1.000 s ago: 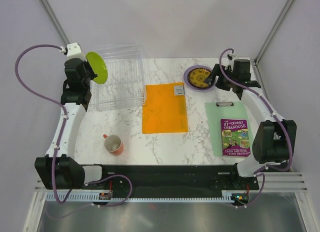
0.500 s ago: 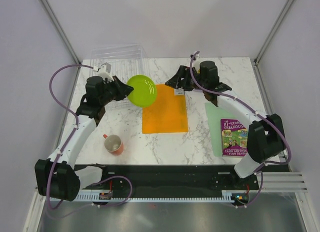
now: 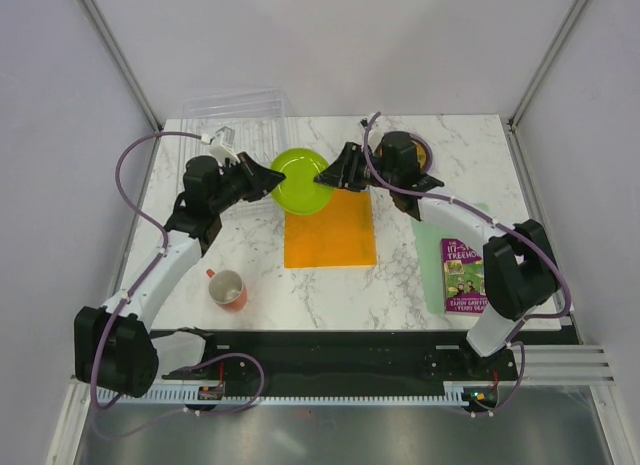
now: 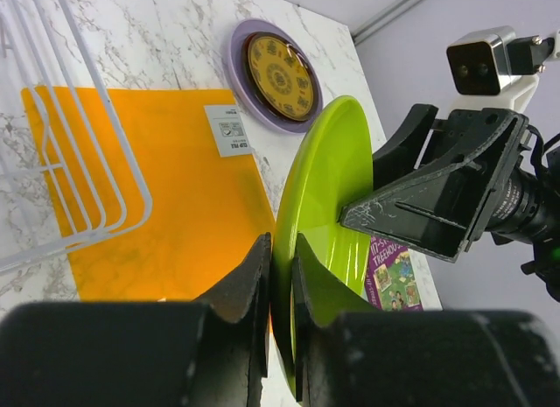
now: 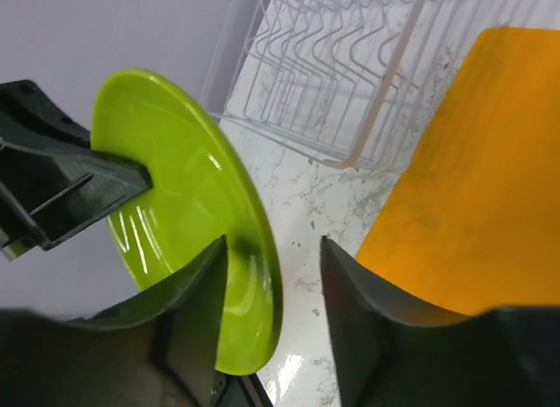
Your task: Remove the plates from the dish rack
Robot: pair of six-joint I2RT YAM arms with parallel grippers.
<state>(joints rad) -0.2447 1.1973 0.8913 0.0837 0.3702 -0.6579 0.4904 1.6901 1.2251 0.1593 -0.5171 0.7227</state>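
Observation:
My left gripper (image 3: 272, 177) is shut on the rim of the lime green plate (image 3: 300, 180), held face up at a tilt above the far end of the orange folder (image 3: 330, 230). The left wrist view shows the jaws (image 4: 282, 276) pinching the plate (image 4: 328, 197). My right gripper (image 3: 325, 175) is open, its fingers either side of the plate's opposite rim (image 5: 188, 214), not closed on it. The clear dish rack (image 3: 235, 125) stands far left with no plates in it. The yellow patterned plate (image 4: 273, 73) lies on the lavender plate (image 4: 238, 70). The dark red plate is between them.
A red mug (image 3: 228, 288) stands near left. A purple book (image 3: 468, 275) lies on a pale green clipboard (image 3: 432, 225) at the right. The rack's white wires (image 5: 350, 74) are close beside the folder's edge (image 5: 472, 179).
My left arm has carried the green plate from the rack's left end rightward to over the folder. My right arm has swung left from the stacked plates to meet the plate.

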